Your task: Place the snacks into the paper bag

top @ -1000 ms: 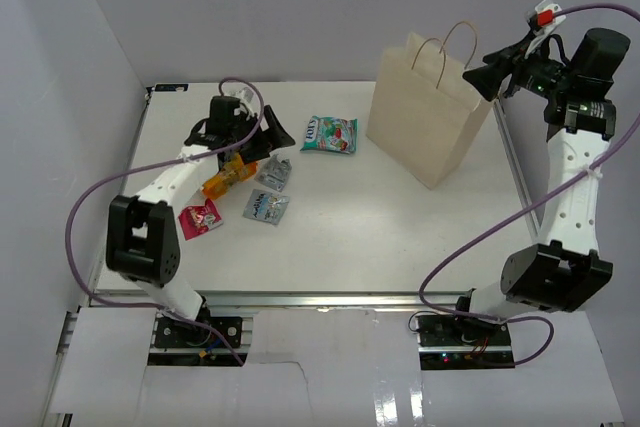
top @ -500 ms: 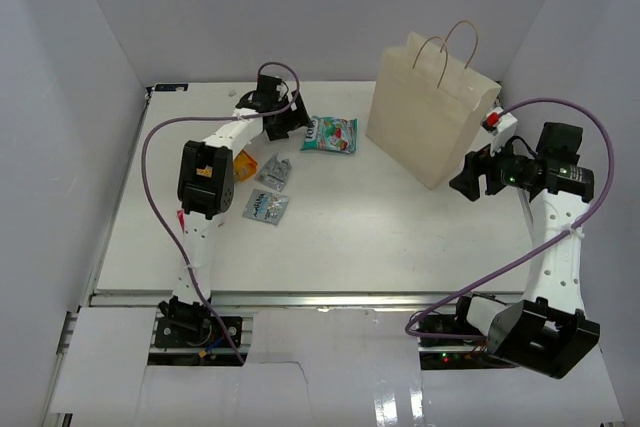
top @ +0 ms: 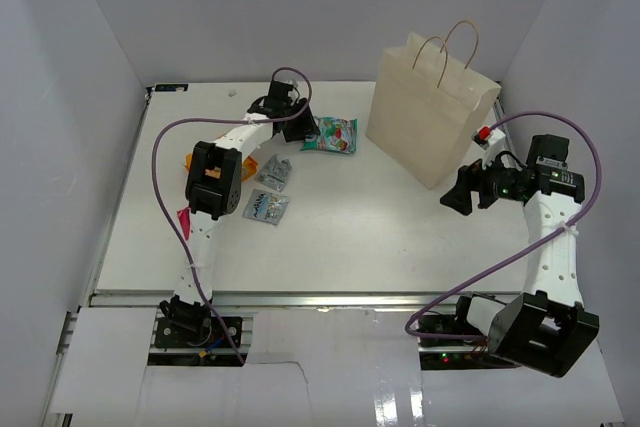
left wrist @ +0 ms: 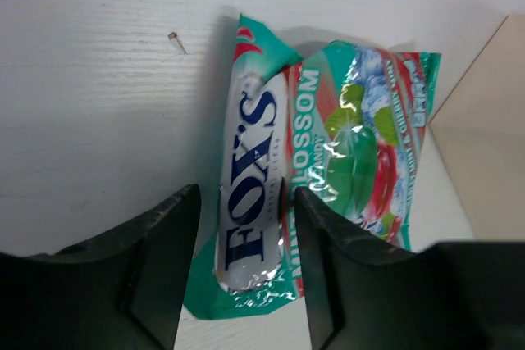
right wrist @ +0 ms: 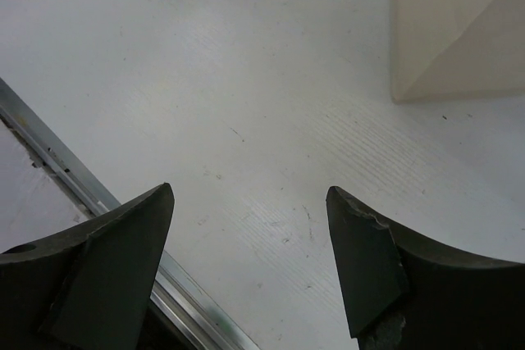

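The green-white snack packet (top: 331, 134) (left wrist: 328, 161) lies flat on the table, left of the tall tan paper bag (top: 430, 107) (left wrist: 492, 120). My left gripper (top: 300, 128) (left wrist: 246, 194) is low over the packet's white end. Its jaws are open and straddle that end, with the right finger (left wrist: 328, 268) against the foil and a gap at the left one. Two silver-blue packets (top: 274, 173) (top: 266, 207) lie nearer. An orange packet (top: 189, 159) and a red-pink one (top: 183, 215) peek out beside the left arm. My right gripper (top: 455, 193) (right wrist: 250, 194) hangs open over bare table in front of the bag (right wrist: 459, 30).
White walls enclose the table on three sides. An aluminium rail (right wrist: 123, 211) runs along the table's near edge, close to my right gripper. The left arm's purple cable (top: 165, 147) loops over the table's left part.
My left gripper moved right from the orange packet to the green-white one, and its jaws narrowed. My right arm came down from beside the bag's top to well above the table, its jaws widening.
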You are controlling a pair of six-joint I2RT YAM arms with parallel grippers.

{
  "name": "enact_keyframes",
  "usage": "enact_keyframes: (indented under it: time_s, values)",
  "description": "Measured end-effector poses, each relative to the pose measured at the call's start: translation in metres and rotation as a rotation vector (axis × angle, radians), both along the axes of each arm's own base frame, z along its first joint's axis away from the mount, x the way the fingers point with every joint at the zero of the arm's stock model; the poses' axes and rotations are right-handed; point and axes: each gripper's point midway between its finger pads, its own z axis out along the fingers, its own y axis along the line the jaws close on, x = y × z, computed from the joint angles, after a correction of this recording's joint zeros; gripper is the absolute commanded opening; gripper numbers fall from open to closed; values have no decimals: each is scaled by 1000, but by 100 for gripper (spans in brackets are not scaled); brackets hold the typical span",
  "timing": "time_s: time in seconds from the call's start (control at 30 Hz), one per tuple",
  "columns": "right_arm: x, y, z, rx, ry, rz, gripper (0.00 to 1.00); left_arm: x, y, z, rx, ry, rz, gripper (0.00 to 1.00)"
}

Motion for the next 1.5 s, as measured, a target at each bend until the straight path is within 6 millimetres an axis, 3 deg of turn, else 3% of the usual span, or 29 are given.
enact_keyframes:
  time_s: [0.17,0.3,0.33,0.43,0.53,0.7,0.93,1.03,1.07,1.17,1.23,1.4,1.5]
  values:
    - [-4,7,-15,39,47,26,82,-7,-4,-7,-15,19,-17,35]
    - [-10,15,-29,61,97,56,83,-12,-9,-5,-43,26,-43,3]
    - [-11,19,-31,66,108,69,83,-14,-10,-2,-50,25,-51,1]
    - [-16,33,-35,77,133,108,81,-25,-10,2,-64,32,-77,0]
    - [-19,50,-36,79,148,159,79,-49,-3,7,-93,59,-99,0]
    - [-15,77,-39,73,186,221,82,-93,-2,41,-216,39,-179,0]
    - [32,112,-16,123,115,152,86,-140,-10,112,-395,-85,-321,0]
    - [41,138,-4,173,66,190,97,-160,-13,138,-453,-130,-388,0]
    - [42,147,0,184,23,244,90,-166,-14,144,-467,-138,-410,0]
    - [34,171,17,219,-98,456,90,-186,-16,158,-492,-163,-469,0]
    - [40,183,33,215,-190,551,90,-201,-15,159,-491,-171,-492,0]
    - [91,207,68,173,-336,609,92,-237,-12,170,-473,-227,-562,0]
    - [105,219,57,150,-311,603,93,-254,-12,185,-462,-286,-601,0]
